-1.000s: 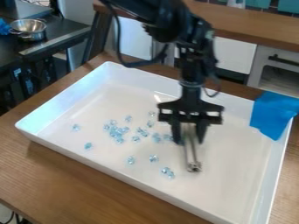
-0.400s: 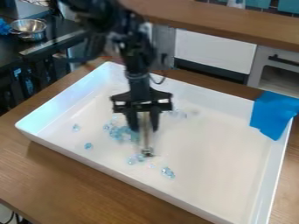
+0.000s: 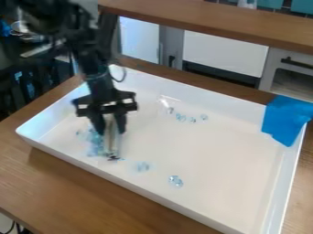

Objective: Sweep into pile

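The black gripper (image 3: 110, 130) hangs over the left part of the white tray (image 3: 220, 160), shut on a slim metal tool (image 3: 110, 144) whose lower end is at the tray floor. Pale blue clear pieces (image 3: 95, 142) are bunched just left of the tool, partly hidden by it. A small row of pieces (image 3: 181, 118) lies near the tray's back side. Two blurred pieces are to the right of the tool's tip, and a pair of pieces (image 3: 175, 181) sits closer to the front wall.
A blue cloth (image 3: 286, 119) drapes over the tray's back right corner. The tray's raised walls surround the pieces, and it stands on a brown wooden table (image 3: 73, 183). Behind it runs a wooden counter (image 3: 232, 20) above white cabinets.
The arm has swung left across the tray with the tool. Pieces from the middle are now bunched at the left, while several others have shifted towards the back.
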You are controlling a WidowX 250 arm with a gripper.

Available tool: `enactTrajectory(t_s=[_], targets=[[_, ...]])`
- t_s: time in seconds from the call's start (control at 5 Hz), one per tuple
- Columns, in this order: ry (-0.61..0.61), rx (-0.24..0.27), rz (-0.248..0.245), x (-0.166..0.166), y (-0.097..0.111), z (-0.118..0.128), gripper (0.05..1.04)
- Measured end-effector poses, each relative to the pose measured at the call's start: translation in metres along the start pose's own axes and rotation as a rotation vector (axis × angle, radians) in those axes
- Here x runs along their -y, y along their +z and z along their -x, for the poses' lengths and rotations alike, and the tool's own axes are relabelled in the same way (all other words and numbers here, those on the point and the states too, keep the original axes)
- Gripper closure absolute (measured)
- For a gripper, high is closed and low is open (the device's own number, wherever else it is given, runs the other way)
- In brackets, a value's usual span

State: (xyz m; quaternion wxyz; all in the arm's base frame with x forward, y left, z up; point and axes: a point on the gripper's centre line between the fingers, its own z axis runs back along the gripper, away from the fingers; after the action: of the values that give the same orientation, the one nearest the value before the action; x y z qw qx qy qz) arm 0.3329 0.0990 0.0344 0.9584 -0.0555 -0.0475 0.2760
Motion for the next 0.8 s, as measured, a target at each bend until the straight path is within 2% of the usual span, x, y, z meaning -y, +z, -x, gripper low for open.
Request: enactTrajectory(t_s=[0.2, 0.4, 0.6, 0.8], targets=[[0.038, -0.021, 0.003, -0.032, 0.007, -0.005, 0.581], [0.058, -0.028, 0.015, -0.050, 0.013, -0.008, 0.581], [0.060, -0.051, 0.072, -0.031, 0.035, -0.004, 0.581], [0.039, -0.067, 0.143, 0.012, 0.053, -0.004, 0.581]])
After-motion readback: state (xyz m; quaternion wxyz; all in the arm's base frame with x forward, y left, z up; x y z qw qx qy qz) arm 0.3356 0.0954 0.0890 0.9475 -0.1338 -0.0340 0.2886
